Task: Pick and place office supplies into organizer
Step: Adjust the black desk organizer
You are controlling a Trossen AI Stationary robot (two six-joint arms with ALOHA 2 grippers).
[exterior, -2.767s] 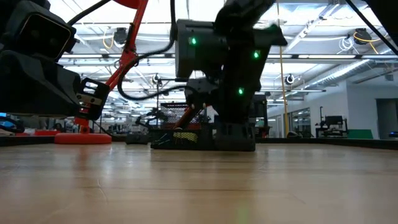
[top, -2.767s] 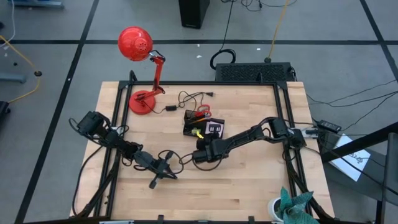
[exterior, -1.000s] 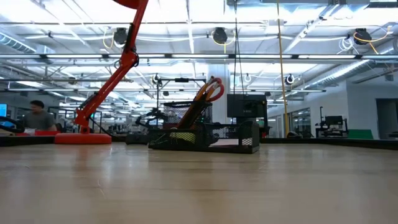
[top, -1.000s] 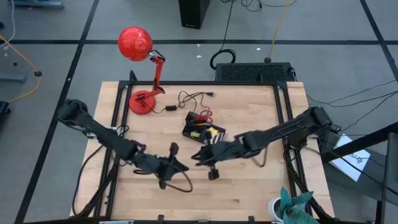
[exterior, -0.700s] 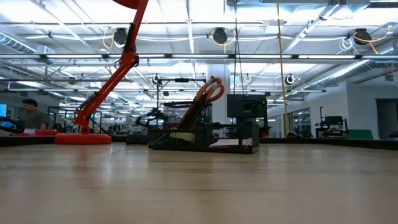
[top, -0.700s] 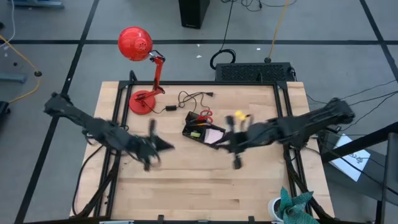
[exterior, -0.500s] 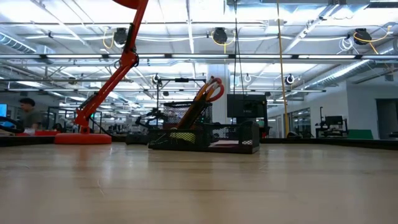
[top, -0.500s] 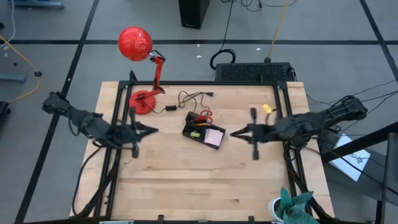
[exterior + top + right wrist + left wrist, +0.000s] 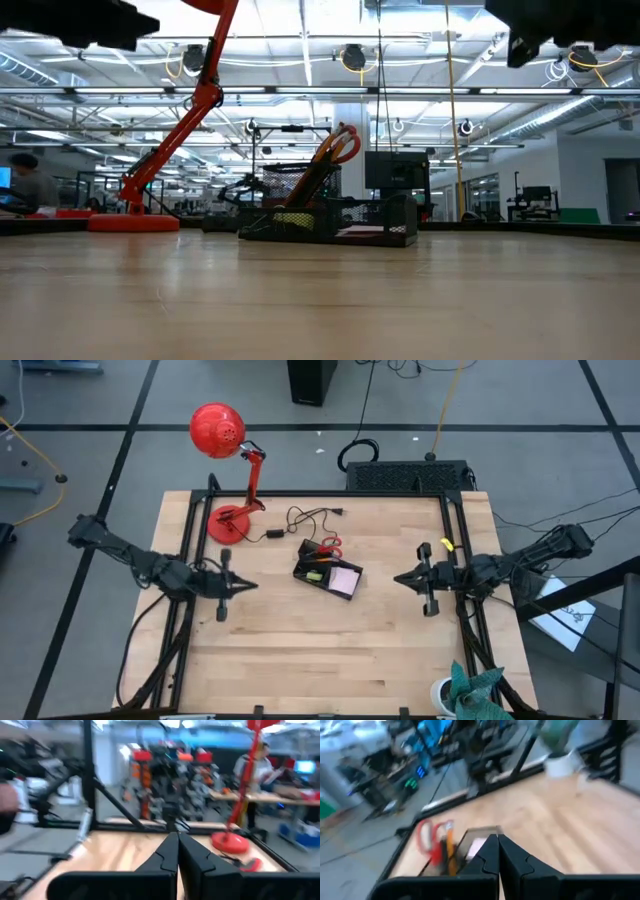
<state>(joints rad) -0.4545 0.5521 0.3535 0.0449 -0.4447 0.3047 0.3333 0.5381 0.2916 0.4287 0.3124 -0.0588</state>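
Observation:
The black organizer (image 9: 328, 569) stands at the table's middle, resting flat on the wood. In it are red-handled scissors (image 9: 326, 545), a yellow-green block (image 9: 316, 574) and a pink sticky-note pad (image 9: 346, 580). In the low view the scissors' handles (image 9: 343, 146) stick up out of the organizer (image 9: 330, 229). My left gripper (image 9: 247, 586) hovers shut, to the left of the organizer and pointing at it. My right gripper (image 9: 397, 579) hovers shut to its right, also pointing at it. Both are shut on nothing. The wrist views show each pair of fingers closed: left (image 9: 498, 851), right (image 9: 177, 848).
A red desk lamp stands with its base (image 9: 228, 523) at the far left, a black cable (image 9: 303, 518) beside it. A large black box (image 9: 408, 475) sits behind the far edge. A white pot with a green plant (image 9: 462, 691) stands at the near right corner.
Both arms have drawn back from the table's middle. My left gripper has gone toward the far edge and a little toward the left edge, my right gripper toward the right edge. Both are now shut on nothing. The organizer has turned a little, with its contents.

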